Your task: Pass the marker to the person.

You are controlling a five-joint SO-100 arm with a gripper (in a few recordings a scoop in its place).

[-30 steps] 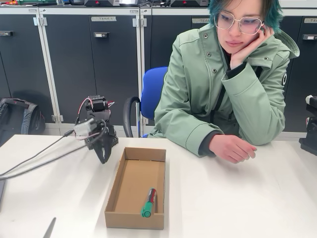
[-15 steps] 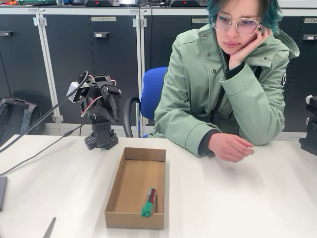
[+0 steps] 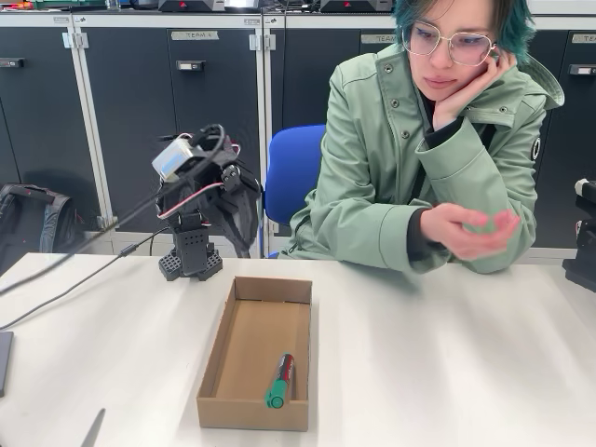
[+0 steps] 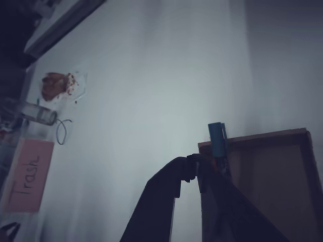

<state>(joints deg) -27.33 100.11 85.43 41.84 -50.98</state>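
Hanging raised at twelve o'clock from the cardboard box (image 3: pixel 256 349), gripper (image 4: pixel 194 176) nearly shut, fingertips almost touching, empty. Lying in the box's five o'clock corner, marker (image 3: pixel 279 380). Seated at two o'clock, person (image 3: pixel 419 158), one hand (image 3: pixel 470 231) lifted.

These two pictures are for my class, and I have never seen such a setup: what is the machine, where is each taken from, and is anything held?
The machine is a small robot arm on a white table. Its grasping tool is raised above the table and holds nothing; it is nearly shut. One picture comes from a fixed camera facing the table, the other from a camera on the arm's wrist. The marker lies in a shallow cardboard box. The person sits behind the table, one hand lifted.
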